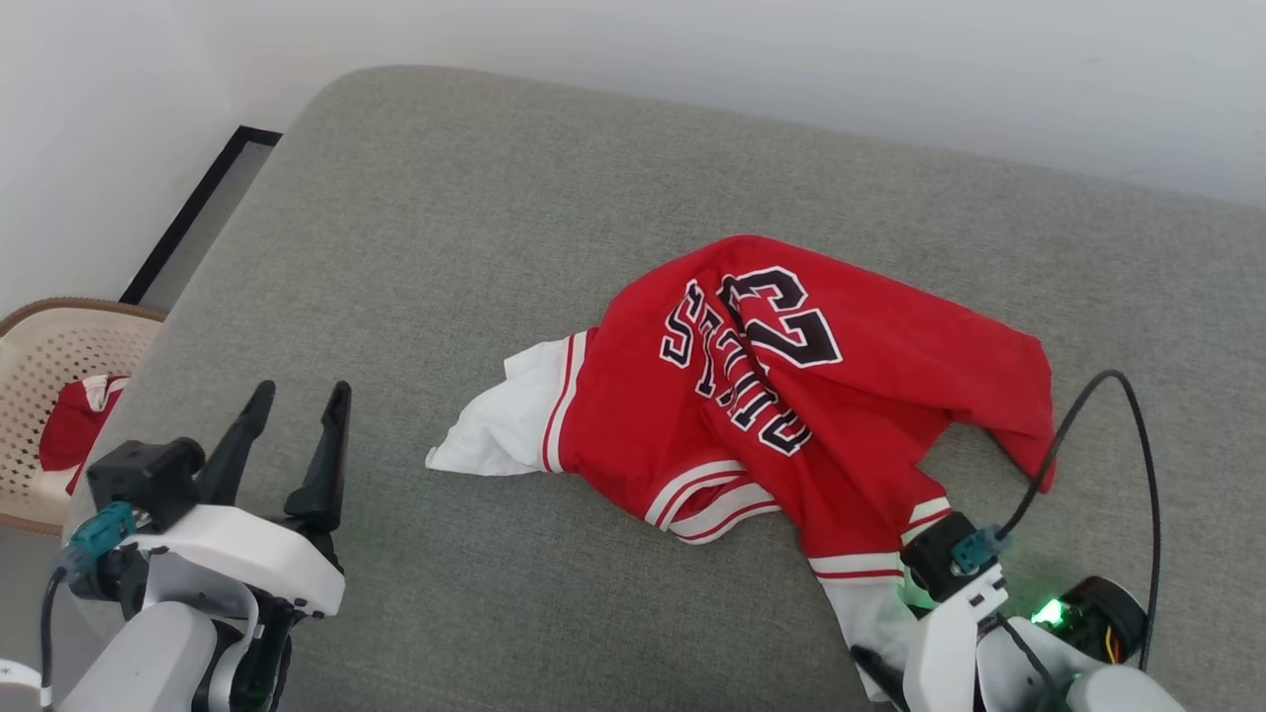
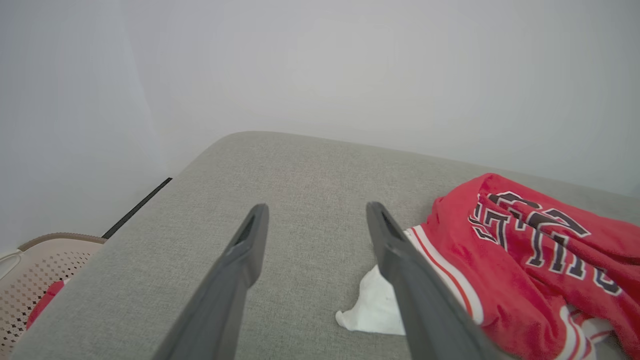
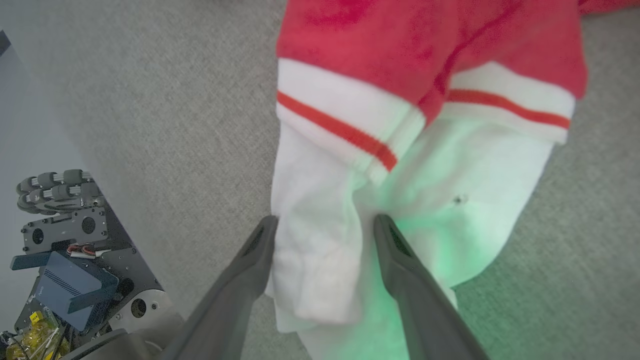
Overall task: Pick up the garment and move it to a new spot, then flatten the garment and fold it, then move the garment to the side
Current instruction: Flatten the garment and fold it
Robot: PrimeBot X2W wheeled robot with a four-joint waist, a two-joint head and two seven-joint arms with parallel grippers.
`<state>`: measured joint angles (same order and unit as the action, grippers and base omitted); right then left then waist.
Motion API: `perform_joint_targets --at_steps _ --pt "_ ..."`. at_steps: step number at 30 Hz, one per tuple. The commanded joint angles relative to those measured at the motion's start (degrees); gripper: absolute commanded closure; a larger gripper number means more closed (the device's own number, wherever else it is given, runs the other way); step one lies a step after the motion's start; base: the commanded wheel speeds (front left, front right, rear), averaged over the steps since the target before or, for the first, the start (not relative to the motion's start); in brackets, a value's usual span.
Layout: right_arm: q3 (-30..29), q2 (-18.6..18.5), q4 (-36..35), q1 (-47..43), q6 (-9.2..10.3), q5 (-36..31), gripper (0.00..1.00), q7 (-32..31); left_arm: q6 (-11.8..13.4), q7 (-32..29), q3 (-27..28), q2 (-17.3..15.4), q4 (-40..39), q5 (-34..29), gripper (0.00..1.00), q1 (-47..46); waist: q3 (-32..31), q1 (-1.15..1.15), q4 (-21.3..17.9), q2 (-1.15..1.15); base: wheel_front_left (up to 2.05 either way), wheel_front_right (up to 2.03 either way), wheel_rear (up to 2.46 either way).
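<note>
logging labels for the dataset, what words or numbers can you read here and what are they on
"23": on the red shirt, black with a white outline, upside down in the head view.
"BULLS": on the same shirt, next to the number, creased by folds.
Robot's base: any marks on it are too small to read.

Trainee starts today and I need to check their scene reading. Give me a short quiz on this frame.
1. True or false: the left gripper holds the shirt.
2. What does the right gripper straddle? A collar, B white sleeve, C the "23".
3. What lies in the basket?
Key: 1 false; 2 B; 3 red and white cloth.
</note>
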<state>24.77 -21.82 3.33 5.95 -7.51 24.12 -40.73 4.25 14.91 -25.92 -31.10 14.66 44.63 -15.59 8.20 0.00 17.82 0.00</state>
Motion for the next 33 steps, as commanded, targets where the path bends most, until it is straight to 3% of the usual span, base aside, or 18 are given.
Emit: perform_joint_targets --at_steps 1,8,16,25,33 --pt "0.40 -0.22 1.11 0.70 0.04 -0.41 1.00 0.59 -0.34 0.34 0.79 0.32 -0.35 -1.46 0.00 0.78 0.14 0.00 0.27 0.00 0.00 0.00 0.00" --pt "-1.80 -0.26 2.81 2.80 0.05 0.80 1.00 2.79 -3.23 0.33 7.55 3.55 -2.97 -6.75 0.00 4.57 -0.07 0.00 -0.11 0.00 0.00 0.00 0.00" --pt "-8.27 -1.56 -1.58 2.18 0.04 3.70 1.00 0.73 -6.45 0.35 14.76 7.90 -3.76 -11.81 0.00 8.95 -0.59 0.00 -1.23 0.00 0.00 0.00 0.00" --pt "-19.39 -3.04 -3.12 2.68 0.05 6.49 1.00 -2.27 -9.47 0.34 18.92 12.08 -3.49 -15.30 0.00 10.60 -0.56 0.00 -1.29 0.00 0.00 0.00 0.00" --pt "-24.85 -2.59 2.78 5.85 0.04 4.44 1.00 -0.72 -11.27 0.34 20.82 14.37 -2.94 -17.18 0.00 10.42 -0.28 0.00 -0.64 0.00 0.00 0.00 0.00"
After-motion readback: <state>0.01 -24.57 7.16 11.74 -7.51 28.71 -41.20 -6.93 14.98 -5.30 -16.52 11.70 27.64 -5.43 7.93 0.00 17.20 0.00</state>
